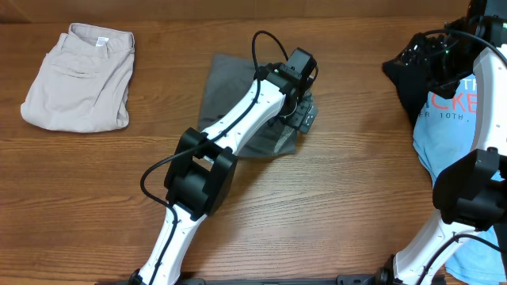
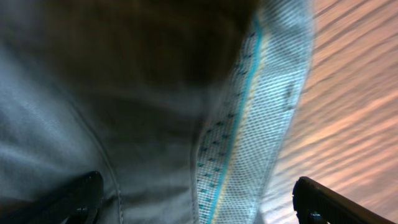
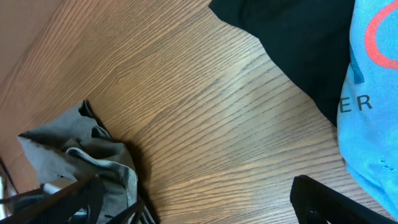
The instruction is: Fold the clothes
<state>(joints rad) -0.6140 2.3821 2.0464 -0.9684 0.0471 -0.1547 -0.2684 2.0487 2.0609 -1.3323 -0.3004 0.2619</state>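
Note:
The dark grey shorts (image 1: pixel 238 99) lie folded at the table's middle. My left gripper (image 1: pixel 299 119) is open right over their right edge, its fingers straddling the grey cloth (image 2: pixel 124 124) and the pale mesh lining (image 2: pixel 255 124). My right gripper (image 1: pixel 432 59) hangs open and empty above bare wood at the far right; its wrist view shows the shorts (image 3: pixel 81 155) at lower left. The light blue lettered T-shirt (image 1: pixel 451 127) lies at the right edge beside a black garment (image 1: pixel 404 83). The beige shorts (image 1: pixel 79 75) lie folded at the far left.
The wooden table (image 1: pixel 333 206) has bare wood between the grey shorts and the T-shirt. The T-shirt (image 3: pixel 373 93) and black garment (image 3: pixel 298 43) fill the right wrist view's upper right.

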